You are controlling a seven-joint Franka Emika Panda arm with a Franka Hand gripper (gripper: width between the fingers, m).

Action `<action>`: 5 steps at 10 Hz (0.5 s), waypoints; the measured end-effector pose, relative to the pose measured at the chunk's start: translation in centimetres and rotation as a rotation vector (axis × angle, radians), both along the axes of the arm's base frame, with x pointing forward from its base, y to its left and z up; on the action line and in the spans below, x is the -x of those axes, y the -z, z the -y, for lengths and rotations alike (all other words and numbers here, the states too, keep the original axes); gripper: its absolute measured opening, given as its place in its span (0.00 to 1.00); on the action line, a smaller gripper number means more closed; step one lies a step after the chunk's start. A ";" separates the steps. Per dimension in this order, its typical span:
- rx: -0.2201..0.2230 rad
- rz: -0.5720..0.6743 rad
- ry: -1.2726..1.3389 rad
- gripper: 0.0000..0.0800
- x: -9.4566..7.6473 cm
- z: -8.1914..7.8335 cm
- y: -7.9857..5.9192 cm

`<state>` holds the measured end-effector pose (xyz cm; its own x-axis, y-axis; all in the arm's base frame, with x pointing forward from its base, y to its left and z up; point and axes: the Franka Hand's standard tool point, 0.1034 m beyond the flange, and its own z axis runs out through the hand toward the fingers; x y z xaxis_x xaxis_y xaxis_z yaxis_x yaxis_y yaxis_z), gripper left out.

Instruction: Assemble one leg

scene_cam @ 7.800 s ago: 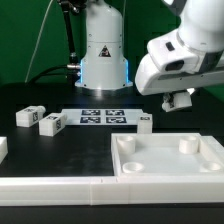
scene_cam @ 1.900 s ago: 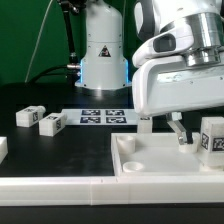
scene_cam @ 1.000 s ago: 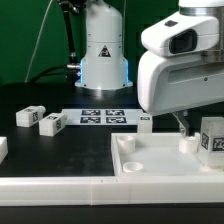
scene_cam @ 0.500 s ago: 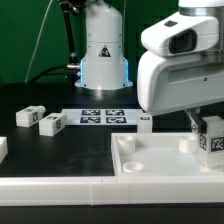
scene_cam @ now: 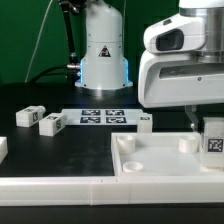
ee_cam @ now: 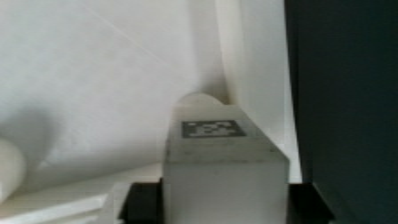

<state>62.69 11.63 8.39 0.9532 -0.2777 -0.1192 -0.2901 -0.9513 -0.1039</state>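
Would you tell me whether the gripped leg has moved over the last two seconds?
No: the leg has stayed where it was.

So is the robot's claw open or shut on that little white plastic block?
Shut on it. In the wrist view the small white plastic leg sits between the gripper's two black fingers, touching both.
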 end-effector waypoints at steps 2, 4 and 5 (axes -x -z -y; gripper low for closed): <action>0.019 -0.015 0.230 0.37 -0.1 0.0 0.0; 0.036 -0.028 0.460 0.37 -0.3 -0.1 0.0; 0.046 -0.027 0.598 0.37 -0.2 -0.1 -0.1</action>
<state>62.88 11.76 8.47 0.6265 -0.7707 -0.1164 -0.7787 -0.6253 -0.0513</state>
